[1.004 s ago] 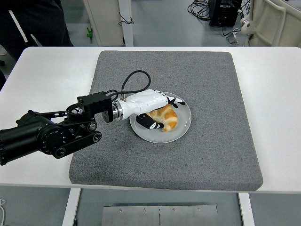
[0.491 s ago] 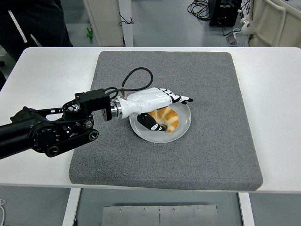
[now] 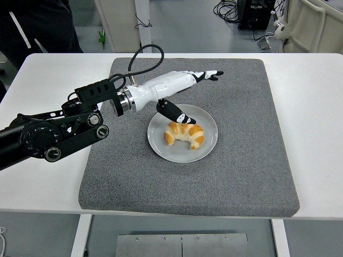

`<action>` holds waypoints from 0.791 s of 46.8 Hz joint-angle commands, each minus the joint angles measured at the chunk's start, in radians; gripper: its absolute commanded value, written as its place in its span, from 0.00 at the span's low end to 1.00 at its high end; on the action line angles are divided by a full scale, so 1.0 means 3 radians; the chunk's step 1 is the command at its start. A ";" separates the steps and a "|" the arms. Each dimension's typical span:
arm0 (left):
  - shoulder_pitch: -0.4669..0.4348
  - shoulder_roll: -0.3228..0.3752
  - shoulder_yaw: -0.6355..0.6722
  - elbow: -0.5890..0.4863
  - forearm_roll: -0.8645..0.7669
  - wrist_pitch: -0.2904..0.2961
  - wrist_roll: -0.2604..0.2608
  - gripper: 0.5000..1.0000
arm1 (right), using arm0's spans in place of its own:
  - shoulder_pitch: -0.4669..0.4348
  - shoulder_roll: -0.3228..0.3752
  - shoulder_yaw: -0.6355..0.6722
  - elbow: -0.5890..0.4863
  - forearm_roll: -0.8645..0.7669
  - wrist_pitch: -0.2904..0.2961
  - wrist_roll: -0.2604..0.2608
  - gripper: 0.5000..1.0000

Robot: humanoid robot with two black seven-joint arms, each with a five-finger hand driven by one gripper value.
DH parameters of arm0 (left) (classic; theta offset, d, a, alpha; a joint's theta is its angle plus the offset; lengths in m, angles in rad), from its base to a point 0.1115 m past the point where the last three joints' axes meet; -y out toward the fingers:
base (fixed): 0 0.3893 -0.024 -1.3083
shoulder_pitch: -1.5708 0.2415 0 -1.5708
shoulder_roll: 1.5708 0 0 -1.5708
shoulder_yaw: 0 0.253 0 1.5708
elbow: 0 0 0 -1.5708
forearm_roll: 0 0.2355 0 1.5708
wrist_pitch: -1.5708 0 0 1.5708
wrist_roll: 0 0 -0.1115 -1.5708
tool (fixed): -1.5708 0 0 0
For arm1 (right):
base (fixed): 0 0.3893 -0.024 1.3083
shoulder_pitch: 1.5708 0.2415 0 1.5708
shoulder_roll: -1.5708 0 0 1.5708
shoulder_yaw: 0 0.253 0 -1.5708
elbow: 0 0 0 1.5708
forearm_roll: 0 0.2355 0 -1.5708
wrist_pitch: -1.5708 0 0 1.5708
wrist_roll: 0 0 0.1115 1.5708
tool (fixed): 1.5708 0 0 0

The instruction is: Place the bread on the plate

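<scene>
White left hand (image 3: 179,85) above plate (image 3: 206,147), fingers (image 3: 206,75) extended, empty.

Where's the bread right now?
In the head view the bread lies on the white plate near the middle of the grey mat. The left hand is open just behind it, not touching.

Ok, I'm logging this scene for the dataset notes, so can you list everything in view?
croissant: one, golden brown, lying on the plate
plate: one, white, middle of the mat
mat: one, grey, covering the table's centre
table: one, white, under the mat
cables: several, black, on the floor beyond the table
person: one, dark clothing, top left corner
left hand: one, white with black fingers, open, above the plate's far edge
</scene>
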 commanded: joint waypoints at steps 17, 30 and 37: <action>-0.0046 0.0119 -0.0698 0.0010 -0.0669 -0.0162 0.0056 0.95 | 0.0000 0.0000 0.0000 0.0000 0.0000 0.0000 0.0000 1.00; -0.0041 0.0170 -0.0724 0.0097 -0.1711 0.0043 0.0214 0.94 | 0.0000 0.0000 0.0000 0.0000 0.0000 0.0000 0.0000 1.00; -0.0041 0.0154 -0.0678 0.0179 -0.2146 0.0171 0.0214 0.94 | 0.0000 0.0000 0.0000 0.0000 0.0000 0.0000 0.0000 1.00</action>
